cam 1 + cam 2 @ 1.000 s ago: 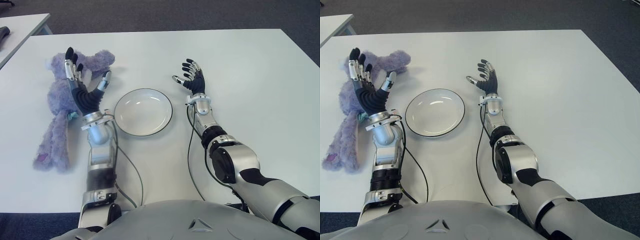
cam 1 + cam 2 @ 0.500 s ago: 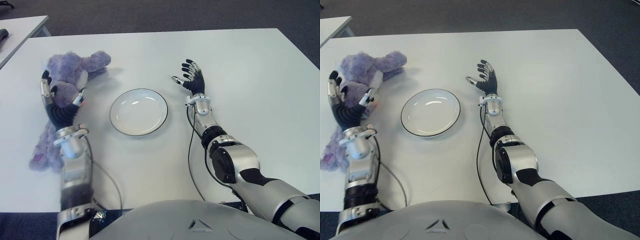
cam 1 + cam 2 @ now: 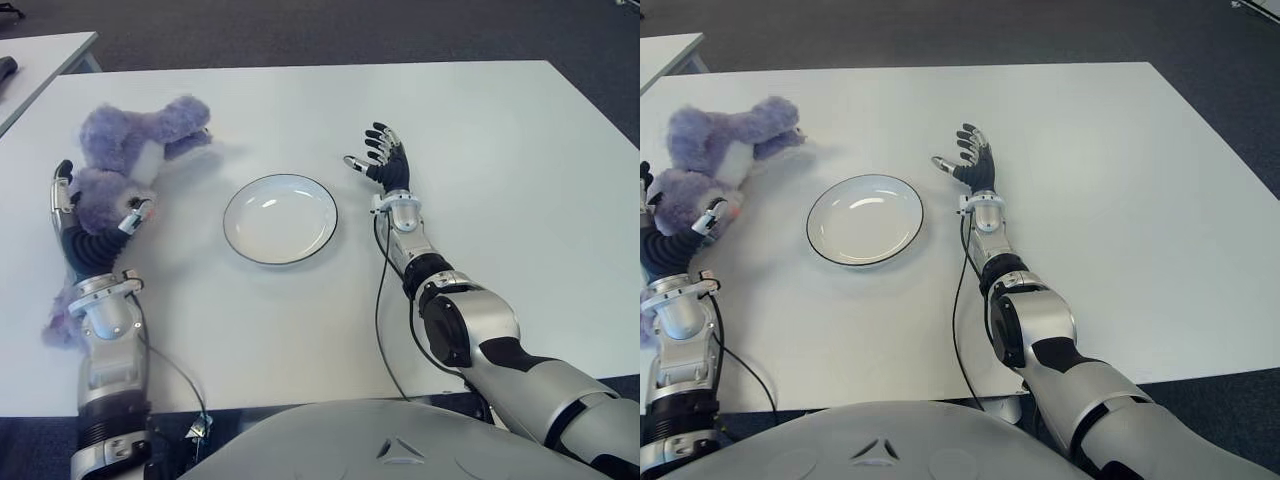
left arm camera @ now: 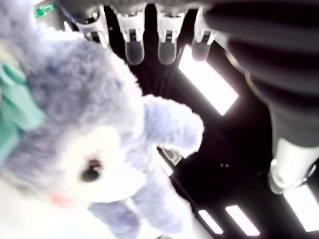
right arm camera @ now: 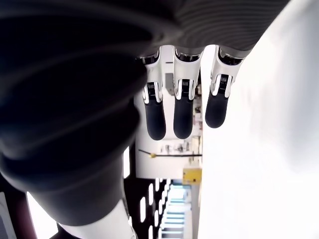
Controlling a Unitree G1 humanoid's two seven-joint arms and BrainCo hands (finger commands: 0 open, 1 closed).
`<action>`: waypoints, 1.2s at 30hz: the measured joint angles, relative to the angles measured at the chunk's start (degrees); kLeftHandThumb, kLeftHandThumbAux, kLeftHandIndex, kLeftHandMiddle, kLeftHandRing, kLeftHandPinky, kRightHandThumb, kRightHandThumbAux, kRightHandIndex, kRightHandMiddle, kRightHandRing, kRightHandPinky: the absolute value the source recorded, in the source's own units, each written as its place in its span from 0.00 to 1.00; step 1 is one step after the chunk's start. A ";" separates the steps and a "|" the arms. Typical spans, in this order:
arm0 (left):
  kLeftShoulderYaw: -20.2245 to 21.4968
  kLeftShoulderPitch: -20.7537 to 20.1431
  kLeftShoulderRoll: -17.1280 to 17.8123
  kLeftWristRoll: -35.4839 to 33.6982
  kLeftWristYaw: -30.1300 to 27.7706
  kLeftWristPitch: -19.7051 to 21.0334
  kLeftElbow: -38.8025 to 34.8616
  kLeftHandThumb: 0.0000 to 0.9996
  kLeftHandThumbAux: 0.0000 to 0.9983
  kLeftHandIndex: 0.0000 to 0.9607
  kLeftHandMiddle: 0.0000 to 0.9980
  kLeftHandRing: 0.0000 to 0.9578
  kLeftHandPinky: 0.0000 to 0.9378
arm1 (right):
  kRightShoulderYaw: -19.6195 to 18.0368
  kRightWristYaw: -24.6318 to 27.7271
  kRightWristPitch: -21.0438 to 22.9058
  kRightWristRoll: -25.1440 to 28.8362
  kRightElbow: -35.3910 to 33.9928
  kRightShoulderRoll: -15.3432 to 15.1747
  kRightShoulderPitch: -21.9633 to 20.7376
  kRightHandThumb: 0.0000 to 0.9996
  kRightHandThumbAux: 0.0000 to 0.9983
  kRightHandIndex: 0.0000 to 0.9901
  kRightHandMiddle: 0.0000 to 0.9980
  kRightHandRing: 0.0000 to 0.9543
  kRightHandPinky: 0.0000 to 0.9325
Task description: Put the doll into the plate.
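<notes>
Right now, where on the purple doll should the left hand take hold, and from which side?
Grip the doll around its soft head, coming from the robot's left, where the left hand already sits with fingers spread. It lies lengthwise, limbs floppy; the plate is to its right.

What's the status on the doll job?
Left hand open against doll, no grasp. Right hand open, idle right of plate. Plate empty, path clear.

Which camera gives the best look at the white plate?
The left eye view: the white plate shows whole there, empty, on the table between the purple plush doll and the right robot hand. The right eye view shows it equally whole. Neither wrist view shows it.
</notes>
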 measured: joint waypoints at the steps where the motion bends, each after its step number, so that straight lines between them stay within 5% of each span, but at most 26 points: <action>1: 0.22 0.29 0.25 0.15 0.05 0.08 -0.01 0.01 0.63 0.06 0.06 0.04 0.00 | -0.01 0.02 0.00 0.00 0.05 0.00 0.03 0.10 0.95 0.14 0.22 0.22 0.23; 36: 1.10 2.71 0.97 0.66 0.38 6.10 -2.53 0.02 0.61 0.04 0.06 0.04 0.00 | -0.94 1.67 0.01 0.03 0.18 0.01 0.19 0.10 0.95 0.15 0.22 0.21 0.22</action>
